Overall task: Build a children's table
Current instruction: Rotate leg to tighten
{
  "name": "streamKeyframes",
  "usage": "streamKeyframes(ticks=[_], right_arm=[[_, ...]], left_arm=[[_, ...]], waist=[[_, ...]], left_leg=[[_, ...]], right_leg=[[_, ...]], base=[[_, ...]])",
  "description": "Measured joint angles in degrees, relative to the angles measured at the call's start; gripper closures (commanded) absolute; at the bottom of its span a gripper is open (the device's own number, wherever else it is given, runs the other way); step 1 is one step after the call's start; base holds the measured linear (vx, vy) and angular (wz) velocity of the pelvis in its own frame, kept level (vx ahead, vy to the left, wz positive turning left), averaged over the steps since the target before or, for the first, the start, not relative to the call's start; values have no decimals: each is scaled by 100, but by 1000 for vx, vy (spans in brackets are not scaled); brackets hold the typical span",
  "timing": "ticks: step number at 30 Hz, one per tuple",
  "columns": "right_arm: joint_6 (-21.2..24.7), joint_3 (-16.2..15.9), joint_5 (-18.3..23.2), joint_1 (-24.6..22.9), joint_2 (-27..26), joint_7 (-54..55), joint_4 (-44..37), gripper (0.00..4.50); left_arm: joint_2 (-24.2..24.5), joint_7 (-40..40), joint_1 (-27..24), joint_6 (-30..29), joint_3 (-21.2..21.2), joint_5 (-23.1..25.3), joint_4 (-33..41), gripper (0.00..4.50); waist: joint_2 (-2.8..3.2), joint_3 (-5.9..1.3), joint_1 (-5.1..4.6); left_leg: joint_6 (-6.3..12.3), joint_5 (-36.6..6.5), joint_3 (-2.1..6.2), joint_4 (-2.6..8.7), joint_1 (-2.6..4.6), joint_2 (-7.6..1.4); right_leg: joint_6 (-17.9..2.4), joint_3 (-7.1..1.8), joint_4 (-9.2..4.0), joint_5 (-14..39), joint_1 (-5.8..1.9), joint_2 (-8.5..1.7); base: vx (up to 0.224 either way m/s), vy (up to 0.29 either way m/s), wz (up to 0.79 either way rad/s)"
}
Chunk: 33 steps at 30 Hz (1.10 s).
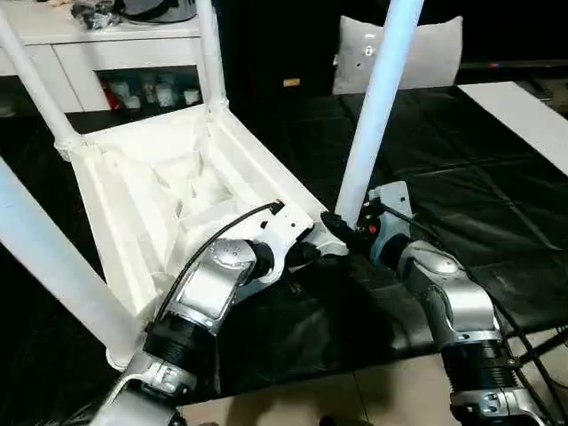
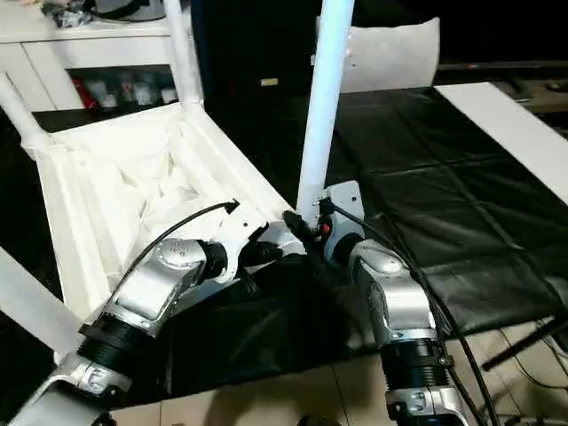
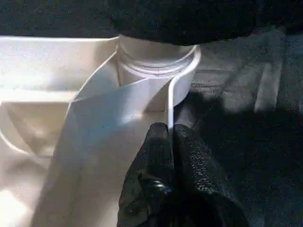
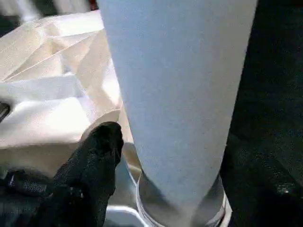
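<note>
The children's table lies upside down on a black mat, its white ribbed tabletop (image 1: 169, 204) facing up. Three legs (image 1: 211, 53) (image 1: 35, 98) (image 1: 53, 266) stand in their corner sockets. A fourth leg (image 1: 377, 106) rises from the near right socket (image 3: 156, 56). My left gripper (image 1: 306, 251) is shut on the thin rim of the tabletop (image 3: 168, 101) just beside that socket. My right gripper (image 1: 342, 224) is open at the base of the fourth leg (image 4: 180, 94). One finger (image 4: 102, 142) stands a little off the leg's side, and the other is on the leg's right side, dark against the black mat.
The black mat (image 1: 461, 195) spreads to the right and ends near my forearms, with pale floor (image 1: 373, 399) below. A grey cushion (image 1: 435, 53) leans at the back. A white shelf unit (image 1: 89, 53) stands at the back left, and a white board (image 1: 524, 115) lies at the right.
</note>
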State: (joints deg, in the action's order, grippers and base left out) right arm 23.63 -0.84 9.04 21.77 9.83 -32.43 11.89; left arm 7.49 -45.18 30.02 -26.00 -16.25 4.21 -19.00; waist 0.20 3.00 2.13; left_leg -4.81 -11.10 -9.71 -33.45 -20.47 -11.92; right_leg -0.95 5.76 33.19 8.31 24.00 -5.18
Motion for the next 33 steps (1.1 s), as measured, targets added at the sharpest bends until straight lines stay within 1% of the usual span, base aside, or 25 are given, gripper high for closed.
streamKeyframes(ticks=[3, 4, 5, 7, 8, 9, 10, 12, 15, 17, 18, 20, 22, 23, 25, 27, 28, 30, 31, 33], right_arm=[[-178, -166, 54, -116, 384, -642, 0, 93], [-185, -176, 83, -136, 437, -788, 0, 61], [-191, -190, 141, -143, 536, -1000, 1, 51], [-300, -302, 255, -142, 817, -1555, 1, 49], [-387, -337, 296, -143, 1016, -1916, 0, 36], [-416, -335, 323, -142, 1103, -2065, 0, 36], [-446, -334, 410, -140, 1280, -2370, 0, 36], [-528, -338, 487, -140, 1499, -2787, 9, 36], [-748, -477, 511, -137, 1688, -3376, 51, 36], [-770, -561, 658, -136, 1807, -3798, 82, 36], [-767, -590, 713, -136, 1842, -3950, 82, 52], [-749, -642, 786, -134, 1884, -4216, 86, 52], [-738, -698, 877, -134, 1903, -4440, 129, 81], [-736, -739, 906, -134, 1907, -4540, 164, 86], [-732, -790, 940, -134, 1909, -4654, 177, 98], [-646, -825, 964, -119, 1914, -4786, 203, 123], [-623, -836, 984, -115, 1917, -4830, 217, 123], [-603, -865, 1015, -115, 1919, -4920, 224, 142], [-595, -870, 1019, -115, 1919, -4935, 224, 161], [-503, -896, 1069, -114, 1937, -5004, 224, 168]], left_arm=[[297, -501, -5, 209, -113, -112, 4, 450], [357, -604, -11, 247, -120, -136, 4, 450], [443, -735, -12, 328, -156, -141, 3, 450], [640, -1066, -11, 565, -212, -177, -44, 450], [770, -1347, -12, 738, -264, -231, -71, 450], [837, -1487, -12, 808, -276, -238, -85, 450], [1000, -1788, -16, 963, -303, -279, -100, 450], [1236, -2201, -26, 1141, -352, -357, -109, 450], [1441, -2596, -21, 1449, -489, -393, -116, 450], [1568, -2894, 1, 1621, -577, -432, -156, 450], [1613, -3029, 12, 1659, -614, -452, -156, 450], [1691, -3270, 28, 1745, -674, -453, -156, 450], [1732, -3451, 41, 1803, -728, -455, -156, 450], [1745, -3521, 51, 1830, -762, -456, -156, 450], [1762, -3576, 77, 1861, -797, -454, -156, 450], [1778, -3626, 110, 1897, -838, -454, -156, 450], [1778, -3651, 113, 1908, -849, -454, -157, 450], [1777, -3694, 132, 1948, -862, -454, -192, 450], [1777, -3706, 143, 1961, -869, -454, -208, 450], [1775, -3721, 163, 1980, -883, -454, -229, 450]], waist=[[0, 0, 71], [0, 0, 101], [0, 1, 128], [0, 1, 180], [0, 2, 225], [0, 2, 252], [-1, 3, 297], [-2, 3, 347], [-3, 3, 423], [-9, 3, 466], [-12, 2, 475], [-16, 1, 490], [-18, 0, 503], [-19, 0, 508], [-23, 2, 507], [-27, 1, 506], [-27, 1, 507], [-27, 1, 509], [-27, 1, 509], [-27, 1, 512]], left_leg=[[0, 0, -1, -8, -5, 2], [0, 0, -2, -11, -4, 3], [-2, -1, -2, -19, 0, 4], [-5, -2, 0, -31, 8, 5], [-7, -4, -2, -35, 8, 5], [-8, -4, -3, -37, 9, 5], [-9, -5, -3, -40, 9, 5], [-13, -6, -5, -42, 9, 5], [-19, -10, -7, -46, 10, 6], [-19, -10, -8, -47, 9, 5], [-17, -9, -8, -47, 10, 4], [-14, -7, -9, -49, 11, 4], [-13, -6, -9, -52, 13, 4], [-14, -6, -9, -54, 14, 4], [-17, -7, -9, -57, 15, 4], [-21, -7, -8, -61, 19, 3], [-23, -7, -8, -61, 19, 3], [-24, -5, -8, -62, 21, 3], [-25, -4, -8, -62, 21, 2], [-25, -3, -8, -64, 21, 2]], right_leg=[[-1, -2, -1, 0, 0, -3], [-4, -3, -1, -2, -1, -5], [-7, -4, -1, -6, -1, -7], [-8, -4, 0, -10, -3, -10], [-7, -9, 0, -11, -6, -11], [-7, -11, 0, -11, -8, -11], [-6, -13, 0, -12, -11, -11], [-6, -16, 1, -13, -18, -13], [-7, -18, 3, -13, -26, -15], [-7, -18, 4, -13, -28, -17], [-6, -18, 6, -13, -29, -16], [-6, -18, 8, -13, -30, -17], [-6, -18, 10, -12, -31, -17], [-6, -18, 11, -12, -32, -17], [-5, -20, 19, -12, -32, -18], [-2, -20, 26, -10, -32, -18], [4, -20, 27, -6, -32, -18], [24, -20, 31, 6, -32, -18], [24, -20, 32, 6, -32, -18], [23, -20, 35, 5, -32, -18]], base=[[0, 0, 0], [0, 0, 0], [0, 0, 0], [0, 0, 0], [0, 0, 0], [0, 0, 0], [0, 0, 0], [0, 0, 0], [0, 0, 0], [0, 0, 0], [0, 0, 0], [0, 0, 0], [0, 0, 0], [0, 0, 0], [0, 0, 0], [0, 0, 0], [0, 0, 0], [0, 0, 0], [0, 0, 0], [0, 0, 0]])
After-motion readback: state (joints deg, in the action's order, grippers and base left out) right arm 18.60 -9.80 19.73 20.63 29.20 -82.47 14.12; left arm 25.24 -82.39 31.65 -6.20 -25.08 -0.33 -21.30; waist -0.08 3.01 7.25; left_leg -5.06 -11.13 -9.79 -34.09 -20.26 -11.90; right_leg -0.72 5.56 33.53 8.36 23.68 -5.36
